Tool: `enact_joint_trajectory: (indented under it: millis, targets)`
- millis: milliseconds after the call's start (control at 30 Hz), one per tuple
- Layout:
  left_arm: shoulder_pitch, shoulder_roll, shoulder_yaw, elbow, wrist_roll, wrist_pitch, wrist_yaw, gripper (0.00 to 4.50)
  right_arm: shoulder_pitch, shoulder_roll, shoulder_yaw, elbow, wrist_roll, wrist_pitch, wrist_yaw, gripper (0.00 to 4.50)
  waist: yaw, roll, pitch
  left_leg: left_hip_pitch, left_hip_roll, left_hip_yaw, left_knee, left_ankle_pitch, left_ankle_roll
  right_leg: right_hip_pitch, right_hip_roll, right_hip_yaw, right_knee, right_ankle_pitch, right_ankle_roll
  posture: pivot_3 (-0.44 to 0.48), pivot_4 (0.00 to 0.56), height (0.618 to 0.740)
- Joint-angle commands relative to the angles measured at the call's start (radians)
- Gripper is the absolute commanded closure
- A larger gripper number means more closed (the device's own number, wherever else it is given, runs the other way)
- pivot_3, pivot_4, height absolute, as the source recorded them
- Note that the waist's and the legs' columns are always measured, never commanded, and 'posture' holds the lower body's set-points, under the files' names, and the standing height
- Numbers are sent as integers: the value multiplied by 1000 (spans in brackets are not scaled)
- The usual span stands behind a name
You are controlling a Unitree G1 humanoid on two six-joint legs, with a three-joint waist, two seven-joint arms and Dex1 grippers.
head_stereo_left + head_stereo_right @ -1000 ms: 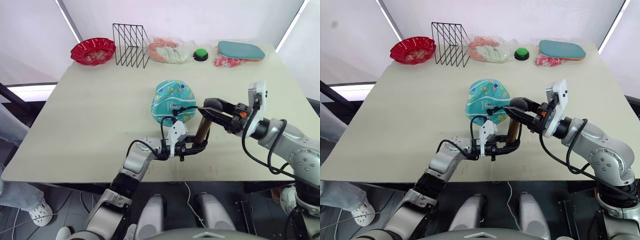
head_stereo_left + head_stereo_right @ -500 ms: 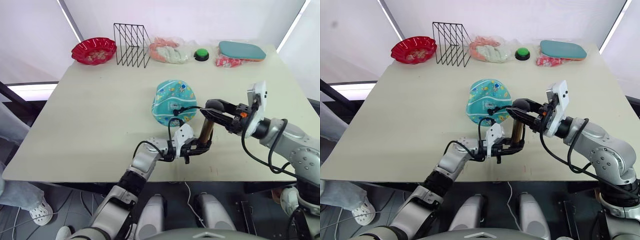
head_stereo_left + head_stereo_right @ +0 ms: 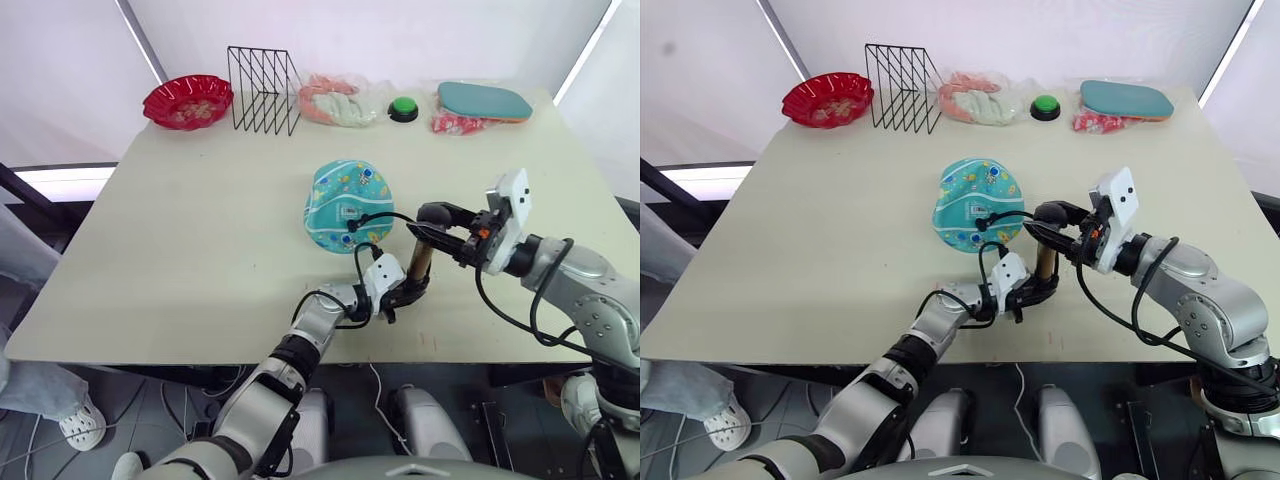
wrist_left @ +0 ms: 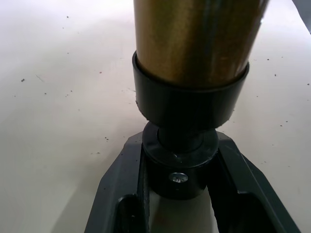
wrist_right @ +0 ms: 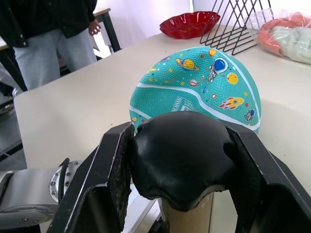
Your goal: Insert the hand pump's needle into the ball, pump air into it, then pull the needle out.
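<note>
My left hand [image 3: 408,293] grips the black bottom cap of the hand pump [image 3: 419,262], which stands nearly upright near the bench's [image 3: 200,230] front edge. My right hand [image 3: 436,224] clamps its black top knob. The ball [image 3: 346,205] lies just behind the pump, mid-bench, dented, the thin black hose [image 3: 385,215] curving into its near face.
</note>
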Motion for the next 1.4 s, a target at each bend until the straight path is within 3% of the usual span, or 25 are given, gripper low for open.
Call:
enact_joint_trajectory:
  millis: [33, 267, 467, 767, 967, 1100, 1233, 1400]
  targets:
    - [13, -6, 0, 77, 29, -10, 7, 3443, -98, -43, -123, -73, 80, 15, -16, 2384, 0, 0, 0, 0, 0, 0, 0, 0, 0, 0, 0, 0, 0, 0, 0, 0, 150, 740]
    - [8, -11, 7, 124, 44, -33, -1, 3443, -289, -163, -260, -60, 317, 152, -91, 2384, 2, 0, 0, -1, 0, -1, -1, 0, 0, 0, 0, -1, -1, 0, -1, 0, 150, 740]
    - [14, -5, 7, 133, 55, -43, -9, 3443, -319, -198, -243, -43, 368, 189, -129, 2384, 3, 0, 0, -3, -1, -2, -1, 0, 0, -1, -1, -2, -2, 1, -2, 0, 150, 740]
    - [29, -9, 24, 124, 64, -36, 3, 3443, 17, -97, 10, 45, 58, -24, 25, 2385, -8, -1, -20, 9, 2, 1, -4, -1, 2, 8, 1, 0, -6, 0, 0, 0, 150, 740]
    - [44, -6, 31, 97, 67, -24, 8, 3443, 106, 3, 222, 253, -181, -201, 100, 2385, -11, -6, -38, 26, 5, 2, -15, -1, 2, 22, 4, 1, -14, -1, -2, 0, 150, 740]
    - [52, -6, 30, 84, 68, -16, 9, 3443, 128, 62, 262, 358, -264, -280, 131, 2390, -10, -6, -41, 27, 6, 2, -16, -1, 1, 23, 5, 1, -14, -2, -3, 0, 150, 740]
    - [59, -6, 27, 79, 71, -11, 9, 3443, 120, 73, 235, 347, -282, -302, 143, 2404, -11, -7, -45, 28, 6, 1, -16, -2, 1, 24, 5, 1, -15, -2, -3, 0, 150, 740]
    - [63, -4, 21, 91, 77, -10, 8, 3443, -48, 5, 13, 93, -55, -143, 81, 2404, -9, -3, -39, 26, 5, 1, -16, -2, 1, 23, 4, 0, -15, -2, -3, 0, 150, 740]
